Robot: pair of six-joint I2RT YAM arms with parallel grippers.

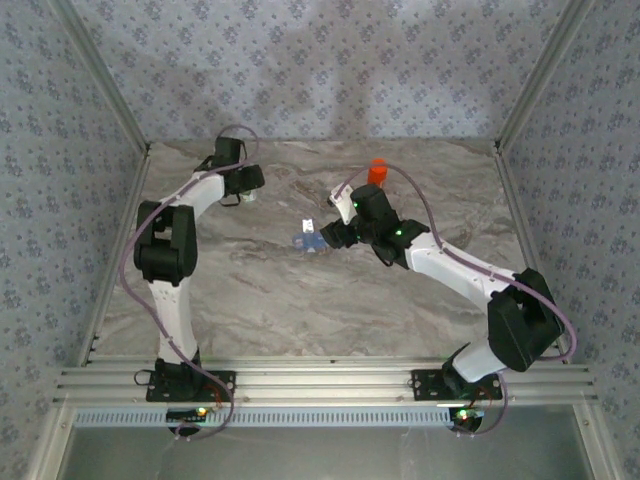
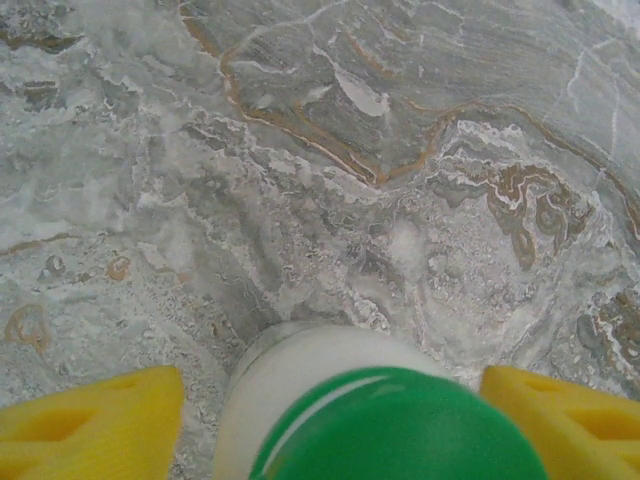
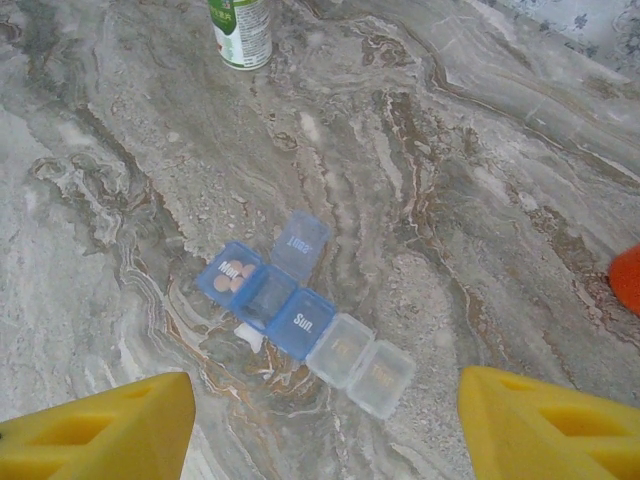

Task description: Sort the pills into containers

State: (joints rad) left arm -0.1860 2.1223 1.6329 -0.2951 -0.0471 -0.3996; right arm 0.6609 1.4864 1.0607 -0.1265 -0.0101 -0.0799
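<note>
Left pincer (image 2: 332, 400): spread, one yellow finger on either side of the white bottle (image 2: 300, 365) with the green cap. A strip of bare stone showed between the left finger and the bottle's side. On the right the cap overlapped the finger, so contact there could not be told.
Left pincer's place: toward the far left corner of the counter (image 1: 300, 310), about a third of the way in from the left edge.
Room around the left pincer: open marbled stone ahead of the bottle.
Right pincer (image 3: 325, 400): spread wide, nothing between its fingers, hanging over the middle of the counter.
Pill box (image 3: 305, 315): flat on the counter just ahead of the right pincer, about midway between the left and right edges and somewhat toward the far edge. It lay slantwise (blue compartments to the left, clear ones to the right).
Lid (image 3: 301, 243): one blue lid stood up open.
Pills (image 3: 232, 281): a few brownish ones lay in the blue compartment at the end.
White piece (image 3: 250, 338): touching the box's near side; what it was could not be told.
Orange bottle (image 1: 377, 172): upright by the far edge, right of centre, well apart from the box.
Room around the box: bare stone on all sides, widest toward the near edge.
Borders: patterned walls (image 1: 330, 60) rose at the far, left and right edges.
</note>
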